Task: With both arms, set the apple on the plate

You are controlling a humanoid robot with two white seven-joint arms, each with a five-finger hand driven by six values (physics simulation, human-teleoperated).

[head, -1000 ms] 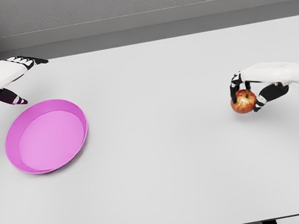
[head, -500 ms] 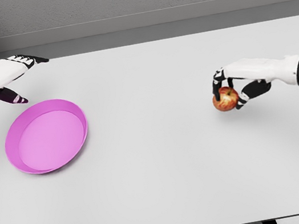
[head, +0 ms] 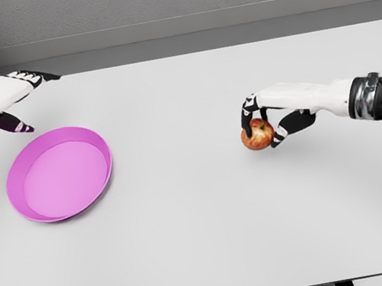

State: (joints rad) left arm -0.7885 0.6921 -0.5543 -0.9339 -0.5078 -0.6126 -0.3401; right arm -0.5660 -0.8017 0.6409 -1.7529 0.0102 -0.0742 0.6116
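Right hand (head: pixel 266 116) curled around the apple (head: pixel 257 134), low over the table (head: pixel 205 222) right of centre. Best to keep the grip firm and level, carry leftward without dragging. Pink plate (head: pixel 100 146) well apart at far left. Left hand (head: pixel 11 97) just behind it, fingers spread, empty: ready for a handover mid-table.

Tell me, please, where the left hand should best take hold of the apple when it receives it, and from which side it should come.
Judging from this pose, grip the apple's bare left and lower flank. The right hand covers its top and right side with curled fingers, so only that rounded flank is free. The left hand, open beyond the plate, would best come from the left, fingers cupped underneath.
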